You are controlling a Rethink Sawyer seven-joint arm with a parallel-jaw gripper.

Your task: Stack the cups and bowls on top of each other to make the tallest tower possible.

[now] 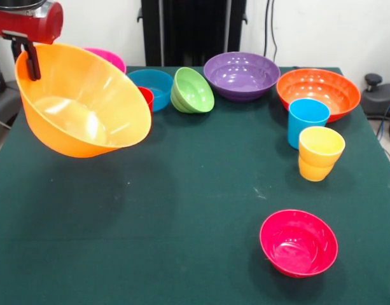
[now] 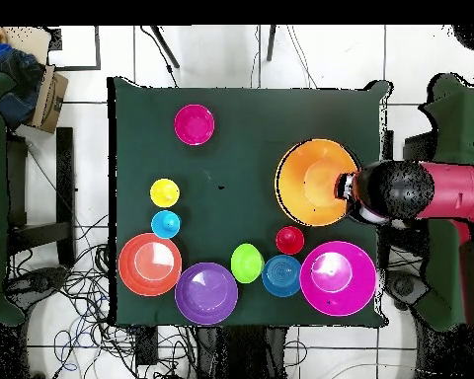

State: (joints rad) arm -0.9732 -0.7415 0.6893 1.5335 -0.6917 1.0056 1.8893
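Note:
My gripper is shut on the rim of the large yellow-orange bowl and holds it tilted above the table's left side; the overhead view shows both. Behind it is the large pink bowl. Along the far edge stand the small blue bowl, the red cup, the tilted green bowl, the purple bowl and the orange bowl. The sky-blue cup and the yellow cup stand at the right. The crimson-pink bowl sits alone, near right.
The green table cloth spreads across the middle and near left. The black pedestal stands behind the far edge. In the overhead view a cardboard box and cables lie beside the table.

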